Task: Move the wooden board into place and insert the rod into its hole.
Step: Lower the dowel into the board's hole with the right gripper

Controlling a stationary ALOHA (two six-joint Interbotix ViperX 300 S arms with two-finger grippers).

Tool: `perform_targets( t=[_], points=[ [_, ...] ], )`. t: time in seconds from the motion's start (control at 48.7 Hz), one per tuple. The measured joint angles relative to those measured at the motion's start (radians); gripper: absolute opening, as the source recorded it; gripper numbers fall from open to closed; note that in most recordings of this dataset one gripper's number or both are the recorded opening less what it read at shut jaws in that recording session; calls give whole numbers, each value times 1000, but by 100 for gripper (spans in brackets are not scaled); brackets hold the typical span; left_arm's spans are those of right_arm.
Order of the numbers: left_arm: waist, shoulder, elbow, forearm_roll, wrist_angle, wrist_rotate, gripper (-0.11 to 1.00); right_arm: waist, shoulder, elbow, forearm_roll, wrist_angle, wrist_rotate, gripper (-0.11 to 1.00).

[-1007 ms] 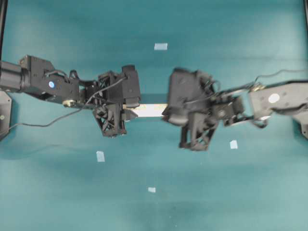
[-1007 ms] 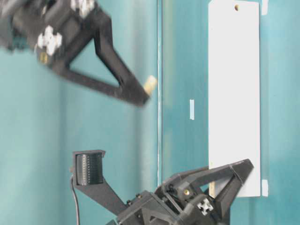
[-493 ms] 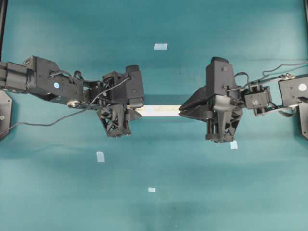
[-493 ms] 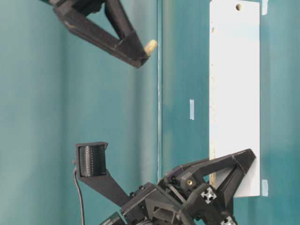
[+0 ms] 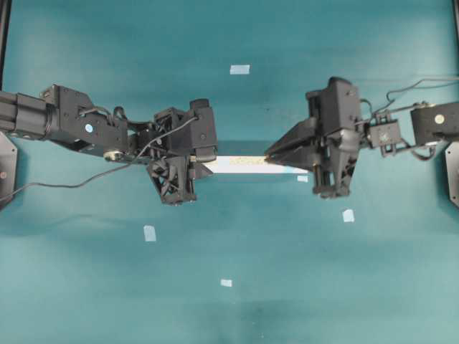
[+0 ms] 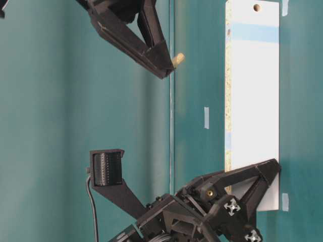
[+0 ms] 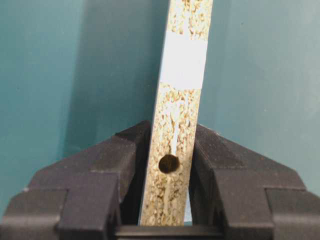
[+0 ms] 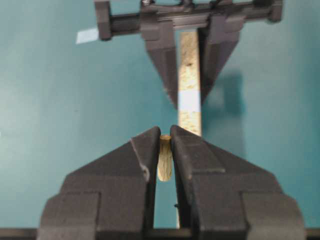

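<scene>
The teal bench (image 5: 237, 301) fills every view, and two black arms reach toward each other across its middle in the overhead view. The left gripper (image 5: 195, 166) comes in from nine o'clock and the right gripper (image 5: 271, 153) from three o'clock. Between them lies the wooden board (image 5: 247, 164), a long pale strip standing on its narrow edge, running from nine to three o'clock. In the left wrist view the left fingers (image 7: 125, 155) sit narrow on either side of the board's (image 7: 177, 150) speckled edge, one pressed against it and the other at or just beside it, so they clamp the board near its end. A dark round hole (image 7: 169, 163) shows in that edge right between the fingers. In the table-level view the board (image 6: 255, 101) shows its broad white face, with another small hole (image 6: 257, 7) at its far end, at twelve o'clock. The right fingers (image 8: 150, 150) are pinched together on the rod (image 8: 164, 162), a short cream peg whose tip sticks out just past the fingertips in the table-level view (image 6: 177, 59). There the rod hangs off the bench, near the board but apart from it. Several small pale-blue tape squares (image 5: 239, 69) lie scattered on the bench, well apart from one another.
</scene>
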Motion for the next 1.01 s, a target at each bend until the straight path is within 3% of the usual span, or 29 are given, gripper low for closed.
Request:
perform_targets(
  t=[0.288,0.514,0.76,1.007],
  points=[
    [0,-2,0,-2,-2,0,23,-89,8,121,5,-239,-86,9],
    [0,2,0,0,0,2,23,-133,75,193,64,-456,-201,9],
    [0,8,-5,0,-2,0,23,-126,201,202,75,-618,-210,9],
    [0,9,-5,-2,-2,0,23,-123,252,199,75,-638,-210,9]
  ],
)
